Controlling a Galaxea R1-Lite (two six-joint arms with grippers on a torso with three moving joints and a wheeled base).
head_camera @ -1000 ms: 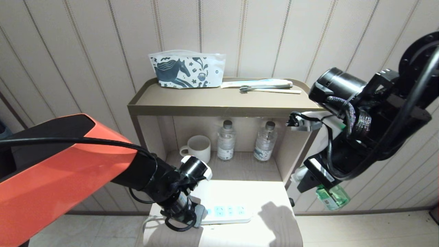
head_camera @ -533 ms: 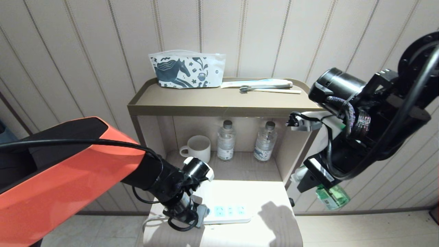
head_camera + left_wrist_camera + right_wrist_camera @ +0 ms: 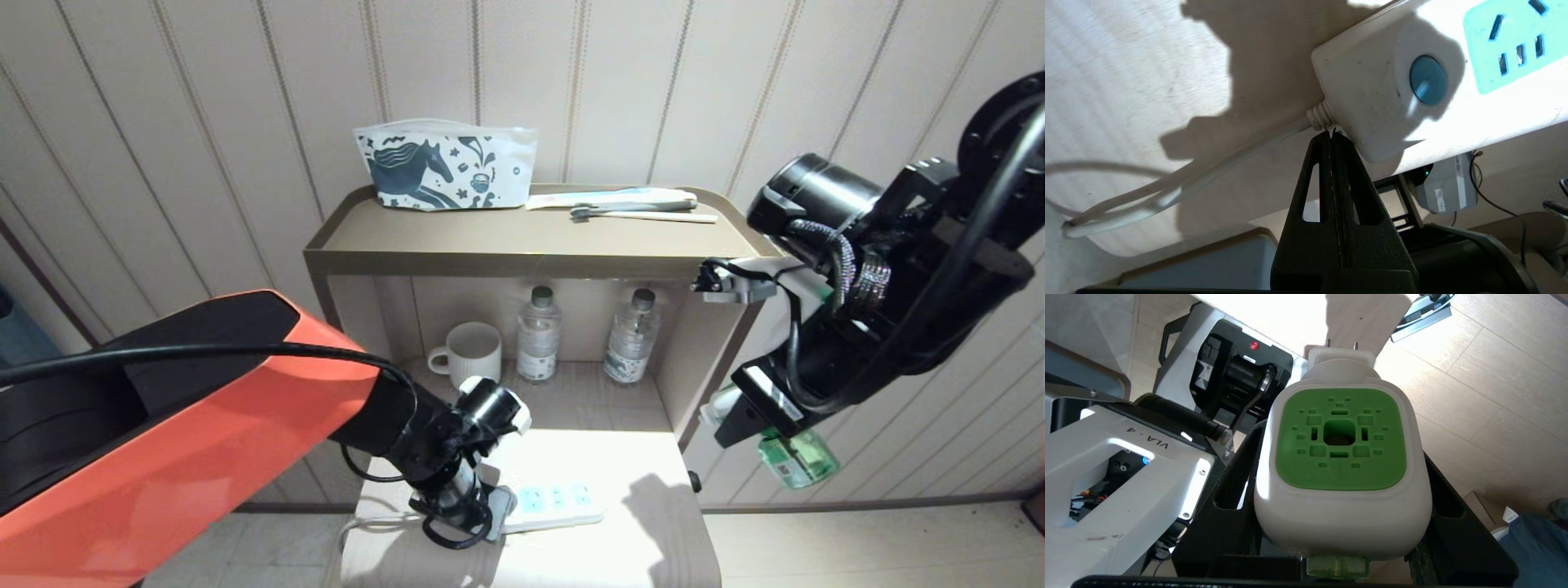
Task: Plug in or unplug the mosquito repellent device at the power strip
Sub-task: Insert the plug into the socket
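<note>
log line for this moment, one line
left gripper: shut, at power strip cord end | right gripper: holding mosquito repellent device, off table | state: unplugged

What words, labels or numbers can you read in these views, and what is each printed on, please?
"VLA - 4": on the white robot part in the right wrist view.
Labels on the two water bottles: too small to read.
Sticker on the grey box below the table edge: too blurred to read.
Pouch on the shelf: horse drawing only, no readable words.
</note>
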